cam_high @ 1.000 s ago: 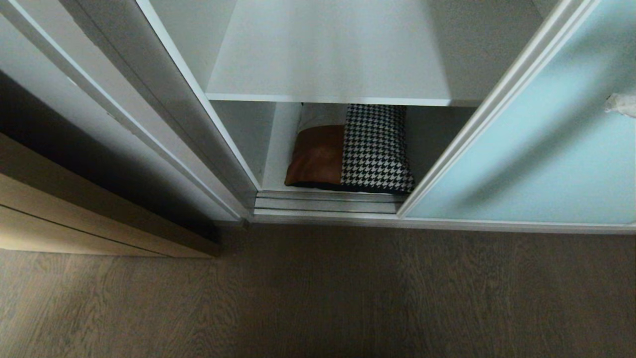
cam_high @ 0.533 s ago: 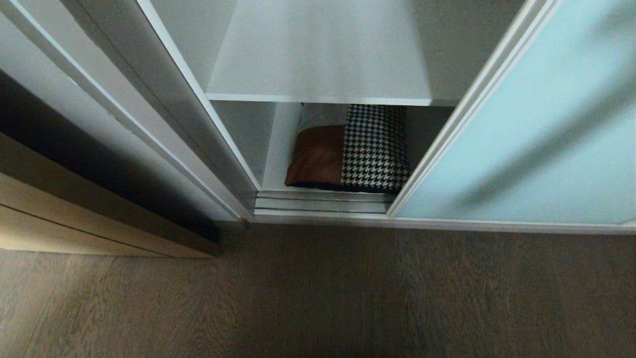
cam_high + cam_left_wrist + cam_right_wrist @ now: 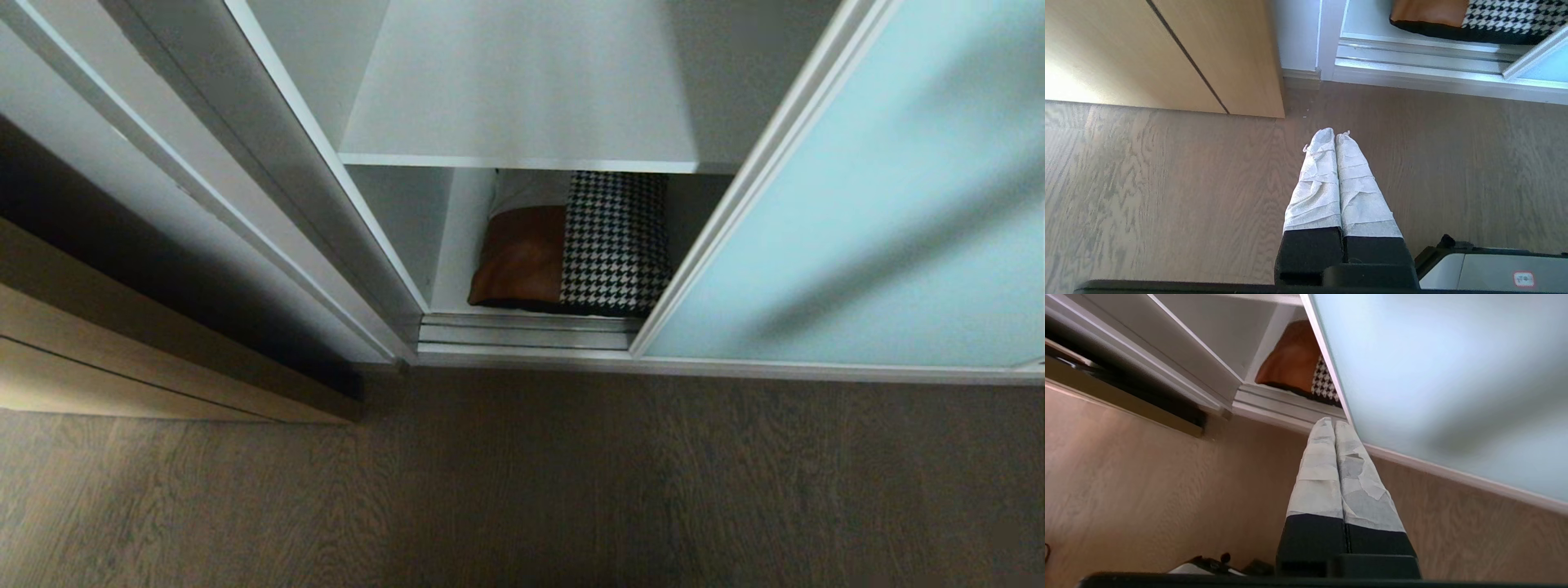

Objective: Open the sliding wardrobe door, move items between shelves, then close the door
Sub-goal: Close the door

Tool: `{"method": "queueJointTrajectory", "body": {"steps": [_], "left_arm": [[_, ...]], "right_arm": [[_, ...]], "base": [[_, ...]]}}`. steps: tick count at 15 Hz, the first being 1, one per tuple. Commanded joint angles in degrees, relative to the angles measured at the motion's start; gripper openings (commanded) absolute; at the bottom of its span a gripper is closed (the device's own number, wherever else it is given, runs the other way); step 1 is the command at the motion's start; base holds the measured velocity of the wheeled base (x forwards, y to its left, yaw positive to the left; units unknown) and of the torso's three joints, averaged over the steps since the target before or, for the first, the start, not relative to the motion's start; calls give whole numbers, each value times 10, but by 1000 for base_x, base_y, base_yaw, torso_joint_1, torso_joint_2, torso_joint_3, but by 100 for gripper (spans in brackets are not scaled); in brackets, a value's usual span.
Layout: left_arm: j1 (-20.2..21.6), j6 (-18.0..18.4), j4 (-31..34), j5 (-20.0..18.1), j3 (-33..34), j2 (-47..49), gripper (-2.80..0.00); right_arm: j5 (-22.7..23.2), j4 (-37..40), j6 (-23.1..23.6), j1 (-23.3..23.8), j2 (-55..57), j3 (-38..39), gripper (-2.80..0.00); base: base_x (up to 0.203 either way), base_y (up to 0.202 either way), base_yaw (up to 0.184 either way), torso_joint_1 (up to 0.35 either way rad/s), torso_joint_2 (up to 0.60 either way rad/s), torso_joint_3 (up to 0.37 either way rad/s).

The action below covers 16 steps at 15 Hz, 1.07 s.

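wood floor [image 3: 522,490]; cushion [image 3: 571,245] shelved.

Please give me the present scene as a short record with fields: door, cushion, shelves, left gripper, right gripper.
door: sliding wardrobe door partly open, hiding the cushion's right corner
cushion: cushion lies on the bottom shelf, beside the left wall
upper shelf: upper shelf bare where visible
left gripper: left gripper shut, holding nothing, above the floor
right gripper: right gripper shut, holding nothing, in front of the door
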State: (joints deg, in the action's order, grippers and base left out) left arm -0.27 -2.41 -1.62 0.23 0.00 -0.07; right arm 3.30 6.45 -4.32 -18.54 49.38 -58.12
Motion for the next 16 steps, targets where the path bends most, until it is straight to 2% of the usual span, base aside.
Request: {"method": "queueJointTrajectory", "body": {"steps": [1,4,6,8,10,16], "left_arm": [[0,0,0,0,0,0,-280],[0,0,0,0,0,0,-280],[0,0,0,0,0,0,-280],[0,0,0,0,0,0,-280],[1,0,0,0,0,0,-280],[0,0,0,0,0,0,-280]], "right_arm": [[-1,1,-1,1,-33,22,-280],[14,-1,6,31,-75,70,-280],[20,-1,2,48,-77,63,-280],[41,0,-2,29,-71,48,-280],[45,-2,-8,-23,-48,37,-280],[46,-82,-37,-42,100,-29,-280]], "base": [[0,0,0,0,0,0],[0,0,0,0,0,0],[0,0,0,0,0,0],[0,0,0,0,0,0],[0,0,0,0,0,0],[0,0,0,0,0,0]]}}
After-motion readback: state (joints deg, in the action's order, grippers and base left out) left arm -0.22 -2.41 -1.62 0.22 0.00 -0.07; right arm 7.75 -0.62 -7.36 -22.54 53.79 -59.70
